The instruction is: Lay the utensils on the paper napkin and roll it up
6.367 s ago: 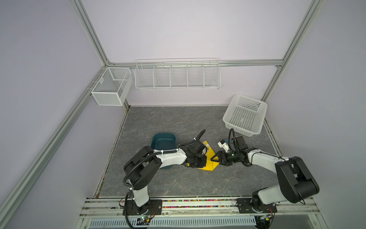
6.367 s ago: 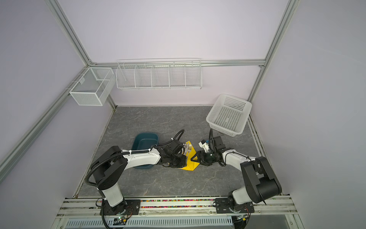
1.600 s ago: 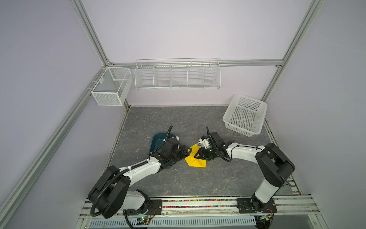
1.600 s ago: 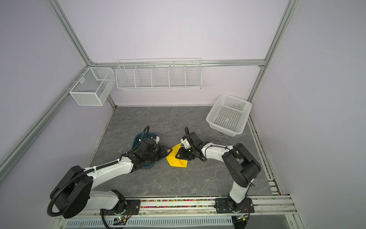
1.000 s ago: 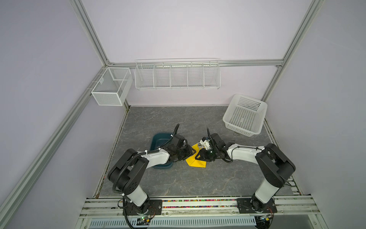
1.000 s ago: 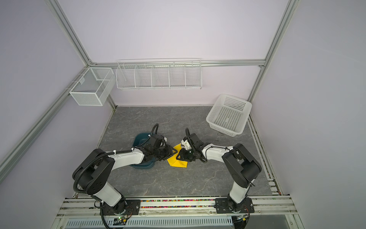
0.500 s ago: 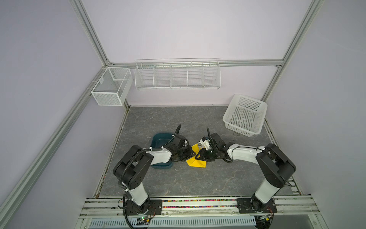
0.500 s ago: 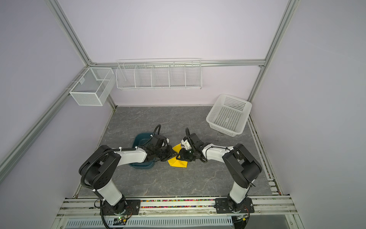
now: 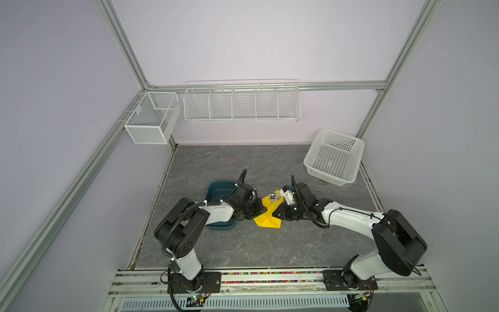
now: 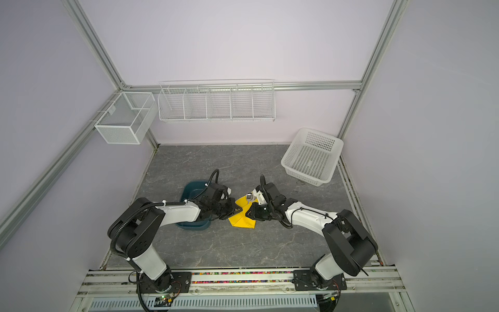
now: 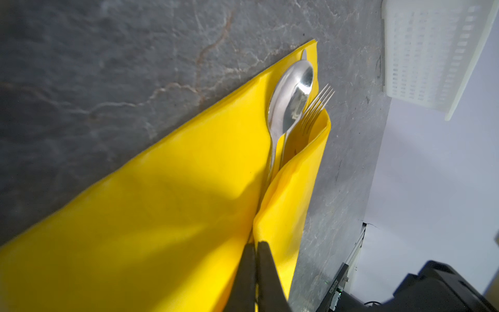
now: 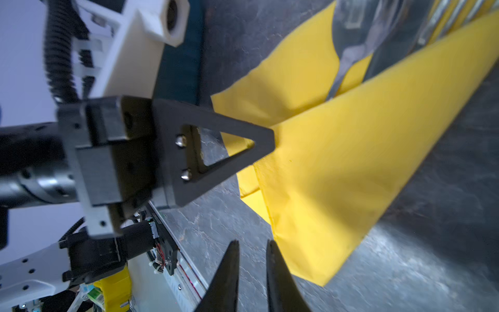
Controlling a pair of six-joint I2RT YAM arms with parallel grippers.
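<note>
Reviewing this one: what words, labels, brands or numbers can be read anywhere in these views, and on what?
No text reads clearly.
White print on a dark part by the table edge: too small and blurred to read.
Print on a dark board near the rail: too blurred to read.
The napkin, spoon, fork and basket: no markings seen.

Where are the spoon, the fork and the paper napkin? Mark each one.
spoon (image 11: 293,94): left wrist view, on its bowl.
fork (image 11: 320,101): left wrist view, on its tines.
paper napkin (image 11: 162,210): left wrist view, on the flat yellow sheet.
</note>
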